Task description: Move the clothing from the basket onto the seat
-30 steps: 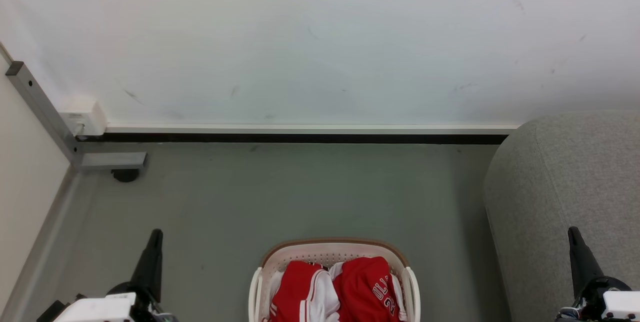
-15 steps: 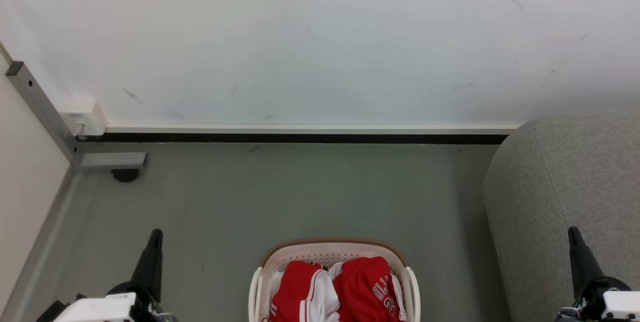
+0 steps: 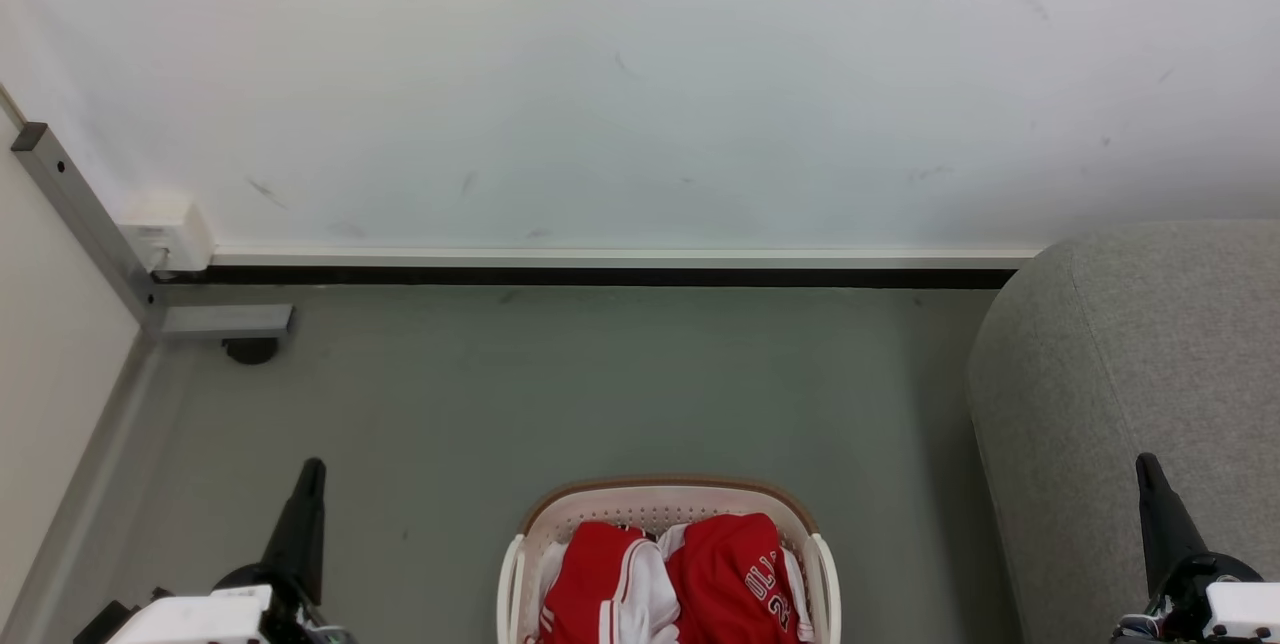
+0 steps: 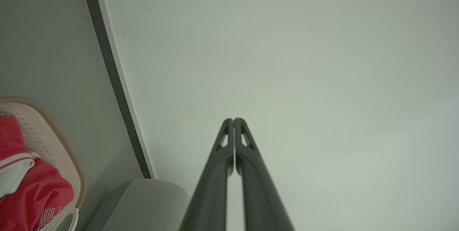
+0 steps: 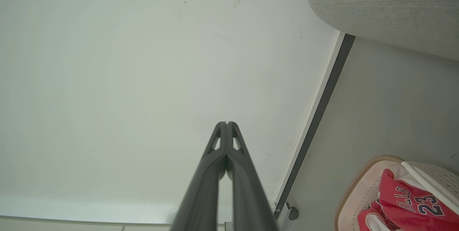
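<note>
The basket [image 3: 662, 502] is being seen at the bottom centre of the head view. It is standing on the grey floor [image 3: 560, 384], its near part being cut off by the frame edge. The clothing [image 3: 725, 574] is lying inside the basket as two red pieces, bunched, side by side and touching. White trim and stripes are being shown on the left piece and white lettering on the right one. In the right wrist view the number 23 is being read on the red fabric. The clothing is being touched by neither tool.

The seat [image 3: 1130, 354] is being seen at the right, light grey with a rounded corner. It is standing near the basket, with a strip of floor between them.

The left tool [image 3: 311, 472] is being held at lower left over the floor, well apart from the basket, fingers pointing up the view. It is being held clenched: in the left wrist view its fingers are being pressed together at the tips, grasping nothing.

The right tool [image 3: 1146, 469] is being held at lower right, overlapping the seat in the head view. It is clenched likewise, tips meeting in the right wrist view, grasping nothing.

Behind, a scuffed white wall [image 3: 640, 74] is being shown, with a black baseboard [image 3: 600, 276] at its foot and a metal rail [image 3: 80, 214] at the left corner.
</note>
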### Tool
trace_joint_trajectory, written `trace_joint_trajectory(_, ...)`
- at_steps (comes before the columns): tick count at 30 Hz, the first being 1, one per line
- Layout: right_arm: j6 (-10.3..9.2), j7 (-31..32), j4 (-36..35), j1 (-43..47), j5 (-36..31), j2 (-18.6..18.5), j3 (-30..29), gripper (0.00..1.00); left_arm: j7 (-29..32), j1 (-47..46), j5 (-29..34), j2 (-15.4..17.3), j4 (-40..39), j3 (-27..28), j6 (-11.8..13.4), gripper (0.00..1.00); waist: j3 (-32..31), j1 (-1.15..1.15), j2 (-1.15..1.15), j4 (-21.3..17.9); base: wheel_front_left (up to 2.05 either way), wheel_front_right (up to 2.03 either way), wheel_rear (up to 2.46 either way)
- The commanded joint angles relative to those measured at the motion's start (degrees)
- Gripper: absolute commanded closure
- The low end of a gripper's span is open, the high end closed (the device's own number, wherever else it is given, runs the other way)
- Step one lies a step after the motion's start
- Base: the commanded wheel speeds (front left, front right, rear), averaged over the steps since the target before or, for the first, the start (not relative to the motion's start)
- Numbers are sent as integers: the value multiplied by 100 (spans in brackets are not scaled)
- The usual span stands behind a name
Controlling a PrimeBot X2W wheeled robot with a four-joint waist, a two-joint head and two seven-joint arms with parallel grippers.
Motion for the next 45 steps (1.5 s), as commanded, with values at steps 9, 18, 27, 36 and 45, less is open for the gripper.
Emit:
trace_joint_trajectory(9, 24, 16, 1, -61, -23, -37, -11, 100, 16, -60, -42, 49, -10, 7, -3, 100, 0, 0, 0, 0, 0, 0, 0)
trace_joint_trajectory(18, 24, 16, 1, -61, -23, -37, -11, 100, 16, -60, -42, 49, -10, 6, -3, 100, 0, 0, 0, 0, 0, 0, 0)
trace_joint_trajectory(27, 24, 16, 1, -61, -23, -37, -11, 100, 16, -60, -42, 49, -10, 9, -3, 100, 0, 0, 0, 0, 0, 0, 0)
trace_joint_trajectory(36, -2, -34, 175, 205, -4, 56, 40, 0, -45, 190, 0, -73, 195, -27, 0, 0, 0, 0, 0, 0, 0, 0, 0)
trace_joint_trajectory(45, -2, -292, -39, 214, -102, 41, 234, 0, -343, 145, 105, -42, -45, -128, 0, 0, 1, 0, 0, -2, 0, 0, 0)
